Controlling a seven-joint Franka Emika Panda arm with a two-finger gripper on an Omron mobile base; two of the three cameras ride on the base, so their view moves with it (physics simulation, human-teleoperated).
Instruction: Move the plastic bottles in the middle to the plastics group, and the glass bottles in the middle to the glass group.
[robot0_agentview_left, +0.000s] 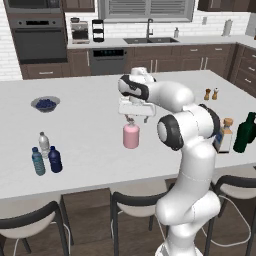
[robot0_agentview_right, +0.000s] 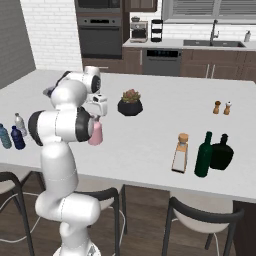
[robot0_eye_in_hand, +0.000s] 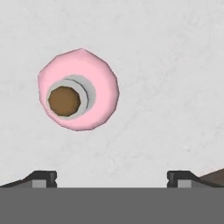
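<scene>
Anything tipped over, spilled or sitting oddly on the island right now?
Nothing stands out. The pink bottle stands upright under the open claw, and the corked clear bottle and green bottle are upright too. No spills on the counter.

bright, even, soft rendered light throughout

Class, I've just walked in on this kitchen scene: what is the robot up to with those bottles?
The arm's open gripper hovers directly above the pink bottle, which stands upright and ungrasped mid-counter. The navy bottle already stands with the two water bottles on the left. The cork-topped bottle stands beside the green bottle on the right.
</scene>
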